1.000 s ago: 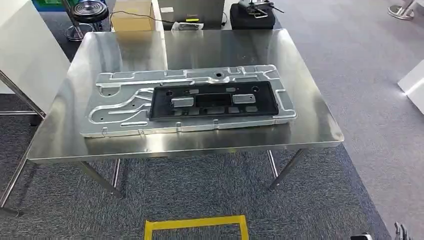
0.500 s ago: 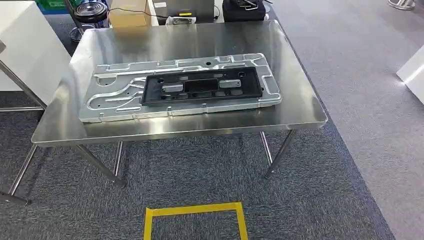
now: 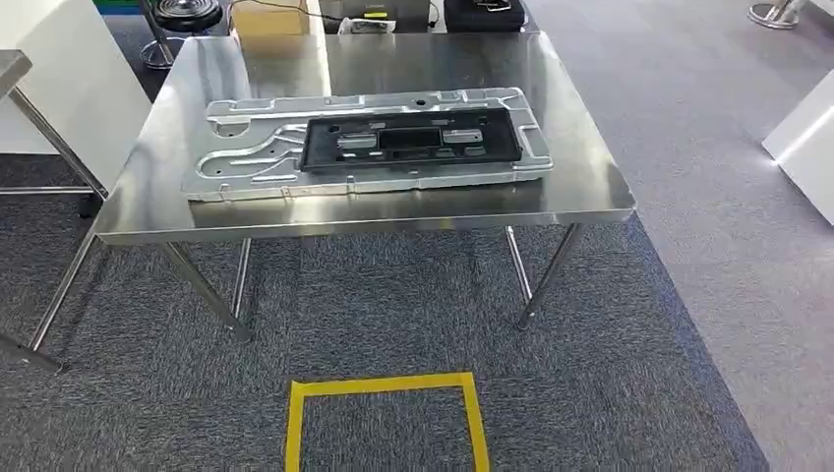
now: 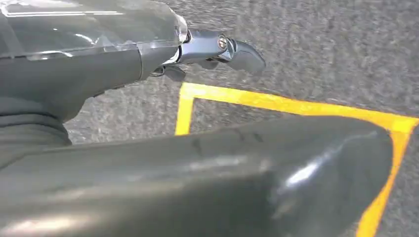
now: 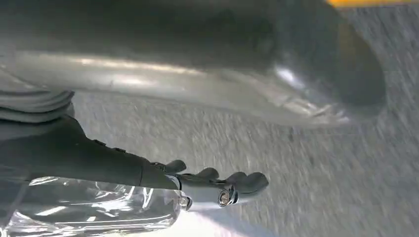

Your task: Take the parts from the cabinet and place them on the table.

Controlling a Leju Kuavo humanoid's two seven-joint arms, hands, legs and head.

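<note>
A large silver stamped metal panel (image 3: 246,157) lies flat on the steel table (image 3: 580,192). A black rectangular plastic part (image 3: 409,141) rests on top of it, right of the panel's middle. My left hand (image 4: 212,49) hangs over the grey carpet with its fingers stretched out and nothing in them. My right hand (image 5: 217,187) hangs the same way above the carpet, fingers straight, holding nothing.
A yellow tape square (image 3: 386,385) marks the carpet in front of the table. A white cabinet side (image 3: 59,88) and another steel table corner (image 3: 12,67) stand at the left. A stool (image 3: 182,15), cardboard box (image 3: 268,20) and black bag (image 3: 482,14) sit behind; a white block (image 3: 802,143) sits at the right.
The whole picture has shifted: the camera has backed away, so the table sits higher and smaller and more carpet shows. The two parts lie unchanged on the table.
</note>
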